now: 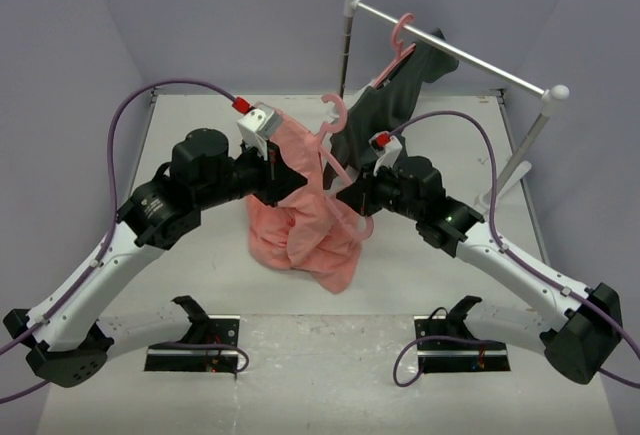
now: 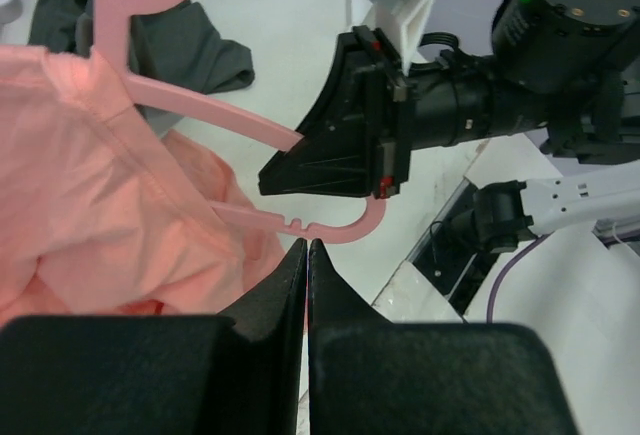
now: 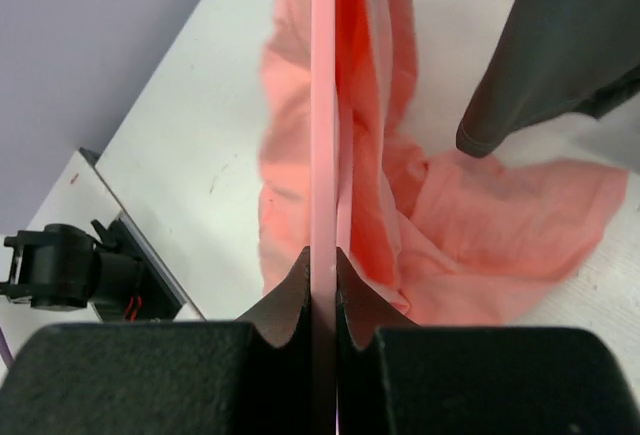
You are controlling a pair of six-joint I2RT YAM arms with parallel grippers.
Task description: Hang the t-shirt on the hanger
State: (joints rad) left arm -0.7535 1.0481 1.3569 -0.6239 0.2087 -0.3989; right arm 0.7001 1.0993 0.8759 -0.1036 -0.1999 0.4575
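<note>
Reaching in toward 10 o'clock, the right gripper [image 3: 322, 255] clamps one end of a thin pink plastic hanger [image 2: 215, 110], hook up at 12 o'clock, its other arm buried in the plain salmon-pink cloth t-shirt [image 1: 300, 230] half-heaped at the middle of the white table [image 1: 200, 285]. The left gripper [image 2: 306, 247], angled toward 2 o'clock at the shirt's upper edge, is pinched fully together; whether cloth is caught cannot be told. The step calls for a level hanger while the neckline is drawn over its free shoulder.
</note>
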